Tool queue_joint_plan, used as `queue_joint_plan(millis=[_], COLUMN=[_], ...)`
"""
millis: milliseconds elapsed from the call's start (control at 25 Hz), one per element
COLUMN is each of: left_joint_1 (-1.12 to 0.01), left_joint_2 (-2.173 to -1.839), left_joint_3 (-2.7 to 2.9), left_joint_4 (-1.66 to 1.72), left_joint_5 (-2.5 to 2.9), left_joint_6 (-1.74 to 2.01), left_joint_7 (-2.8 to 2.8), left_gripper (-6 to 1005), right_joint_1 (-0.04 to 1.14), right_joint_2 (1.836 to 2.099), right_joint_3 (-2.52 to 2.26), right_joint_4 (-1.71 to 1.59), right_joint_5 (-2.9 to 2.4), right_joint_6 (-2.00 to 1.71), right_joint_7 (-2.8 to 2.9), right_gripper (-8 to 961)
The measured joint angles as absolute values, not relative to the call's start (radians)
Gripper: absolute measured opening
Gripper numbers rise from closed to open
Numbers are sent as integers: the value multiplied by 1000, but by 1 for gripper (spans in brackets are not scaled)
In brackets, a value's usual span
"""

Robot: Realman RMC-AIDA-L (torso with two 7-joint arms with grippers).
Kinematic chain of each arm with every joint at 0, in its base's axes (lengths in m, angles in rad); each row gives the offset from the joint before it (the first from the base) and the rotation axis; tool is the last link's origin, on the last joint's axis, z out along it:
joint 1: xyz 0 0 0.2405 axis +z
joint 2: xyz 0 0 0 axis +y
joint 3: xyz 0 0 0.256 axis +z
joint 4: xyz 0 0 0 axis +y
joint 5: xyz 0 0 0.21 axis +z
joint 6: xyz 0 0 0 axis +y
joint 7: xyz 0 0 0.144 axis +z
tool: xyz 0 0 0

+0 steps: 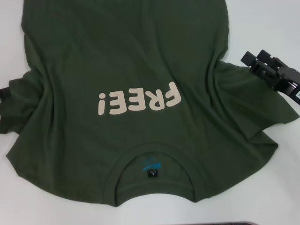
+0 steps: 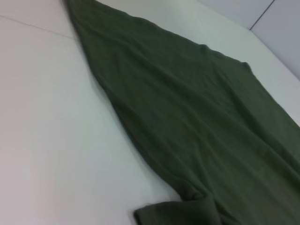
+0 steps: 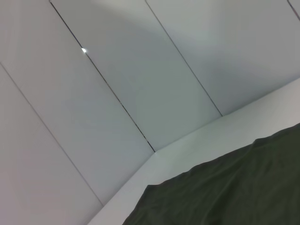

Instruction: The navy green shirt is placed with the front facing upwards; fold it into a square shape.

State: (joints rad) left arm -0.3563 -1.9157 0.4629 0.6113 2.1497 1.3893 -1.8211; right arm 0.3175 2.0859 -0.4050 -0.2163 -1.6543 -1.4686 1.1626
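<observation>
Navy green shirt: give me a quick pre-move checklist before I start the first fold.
1. Front facing up: ok, the navy green shirt shows its "FREE!" lettering.
2. Fabric flat: not ok, both sleeve areas are bunched and creased.
3. Collar position: ok, on the near edge, tag visible.
4. Right gripper placement: ok, at the shirt's right sleeve edge, over the table.
5. Left gripper placement: cannot tell, only a sliver shows at the left sleeve.
6. Jaws state: cannot tell for either arm.

One navy green shirt; one white table; two pincers, right pincer and left pincer.
</observation>
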Motion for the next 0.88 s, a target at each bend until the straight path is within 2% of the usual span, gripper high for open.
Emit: queue_joint_plan(millis=[880], left_joint_1=[-364], left_joint_2=[-1930], left_joint_3=[498], left_joint_4=[606], left_joint_5=[2194], left_joint_6=[1429], left_joint_7=[-1824], left_gripper=[826], right_joint_1=[316], right_joint_2=[2086], right_joint_3=[-405], right_joint_4=[-216], right_joint_5=[-1652], right_joint_6=[-1483], right_joint_7=[1164], right_gripper=[889])
